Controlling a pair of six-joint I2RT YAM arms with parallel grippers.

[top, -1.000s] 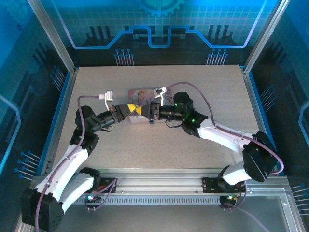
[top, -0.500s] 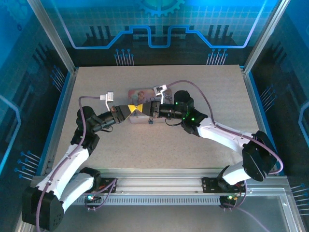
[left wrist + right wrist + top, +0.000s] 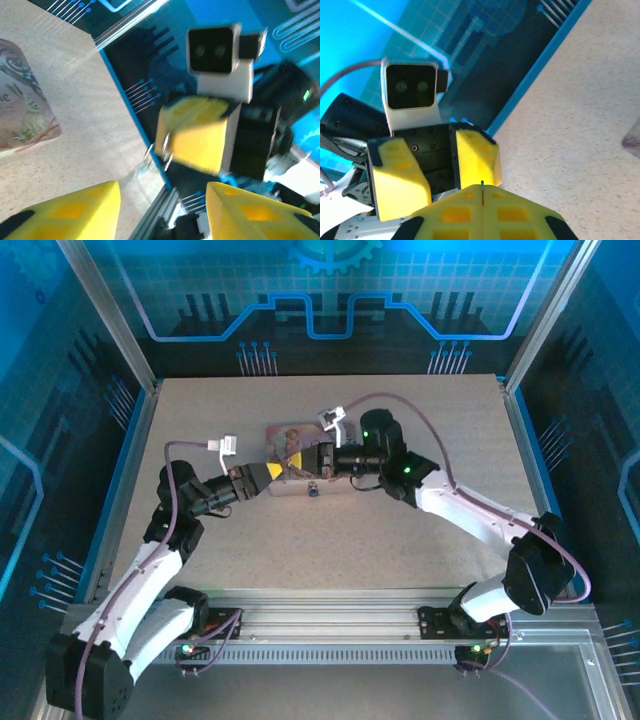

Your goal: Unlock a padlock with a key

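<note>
My right gripper (image 3: 482, 192) is shut, and a thin sliver of the key (image 3: 482, 185) pokes out between its tips. In the left wrist view silvery rings (image 3: 165, 147) hang at the tip of the right gripper (image 3: 167, 145). My left gripper (image 3: 162, 210) is open and faces it from close by with nothing between its fingers (image 3: 475, 155). From above, the left gripper (image 3: 277, 472) and right gripper (image 3: 300, 464) meet tip to tip over the front of the pink tin (image 3: 283, 435). A tiny dark bluish thing, probably the padlock (image 3: 312, 490), hangs on the front of the tin.
The pink picture-printed tin (image 3: 25, 110) sits mid-table beneath both grippers. A blue rim and glass walls (image 3: 130, 430) bound the speckled tabletop (image 3: 400, 540). Cables loop above both wrists.
The right wrist has turned slightly, its gripper staying close to the left gripper. The left gripper has drawn back slightly. The tin and the small dark thing have stayed put.
</note>
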